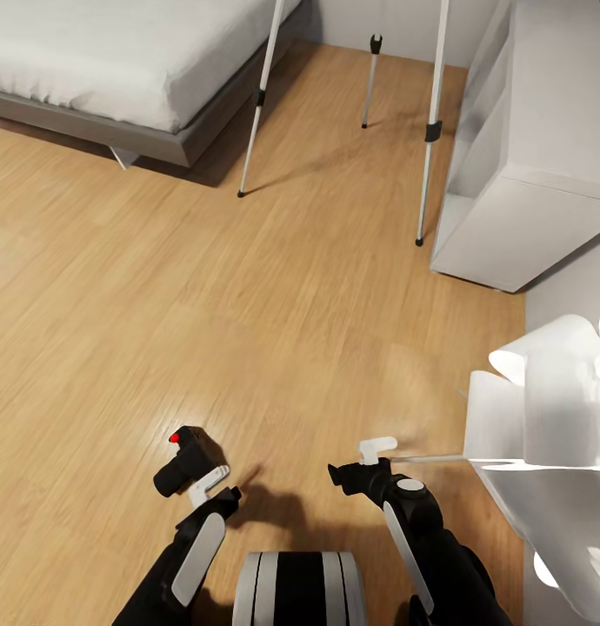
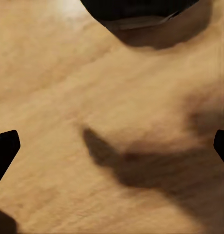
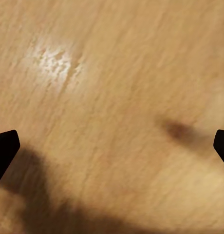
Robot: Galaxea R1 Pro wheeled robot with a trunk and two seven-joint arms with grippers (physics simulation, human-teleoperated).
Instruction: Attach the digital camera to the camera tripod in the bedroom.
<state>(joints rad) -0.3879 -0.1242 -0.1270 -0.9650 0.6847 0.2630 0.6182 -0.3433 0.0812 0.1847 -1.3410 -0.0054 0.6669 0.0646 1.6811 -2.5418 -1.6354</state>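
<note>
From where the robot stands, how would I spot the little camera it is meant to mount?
Start at the grey bed at the far left, then come down the wood floor toward the robot's arms. Just beyond the left gripper sits the digital camera: a small black box, told apart by the red dot on top.

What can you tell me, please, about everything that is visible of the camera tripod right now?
In the head view the camera tripod stands ahead on the light wood floor, between the bed and a white cabinet. Its three slim silver-white legs show, splayed outward, each ending in a small black foot on the floor. Two legs carry a black joint partway up; the far, shorter-looking leg has a black fitting partway up too. The upper part is cut off by the picture's edge, so the head cannot be seen. Nothing else touches it.
</note>
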